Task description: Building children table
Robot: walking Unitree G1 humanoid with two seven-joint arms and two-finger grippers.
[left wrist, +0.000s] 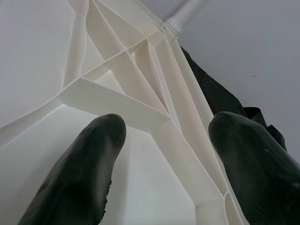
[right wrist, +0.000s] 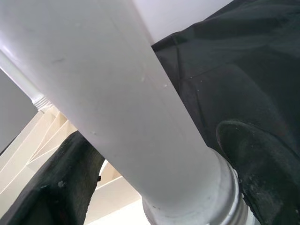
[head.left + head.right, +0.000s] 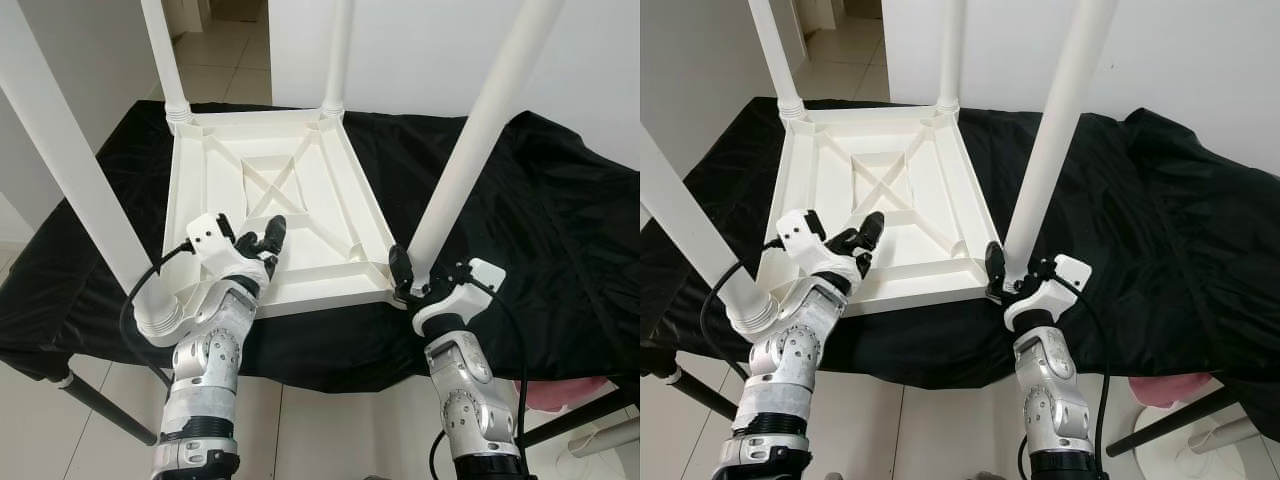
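In the left eye view, a white tabletop (image 3: 270,215) is seen lying upside down on a desk (image 3: 560,210) draped in black cloth, with four white legs standing up from its corners. The left hand (image 3: 268,240) rests over the ribbed underside near the front edge, fingers parted and grasping nothing. The right hand (image 3: 405,275) is placed around the base of the front right leg (image 3: 470,150), just above its collar.

In the right eye view, the same layout is shown; the right hand (image 3: 998,272) straddles the leg (image 3: 1050,140) where it meets the corner socket. A pink object (image 3: 1180,385) is glimpsed below the desk edge.

In the left wrist view, the two fingers (image 1: 79,173) are held well apart above the ribs of the tabletop (image 1: 140,84), empty.

In the right wrist view, the leg (image 2: 117,93) passes between the fingers (image 2: 262,159), which sit beside it on both sides; whether they actually press on it cannot be told.

The step is judged to be seating or tightening this leg. It would be done best with the grip kept low by the collar, the leg held upright, and the tabletop steadied by the left hand so it is not dragged across the cloth.

The leg tops are cut off, and the joint inside the socket is hidden.
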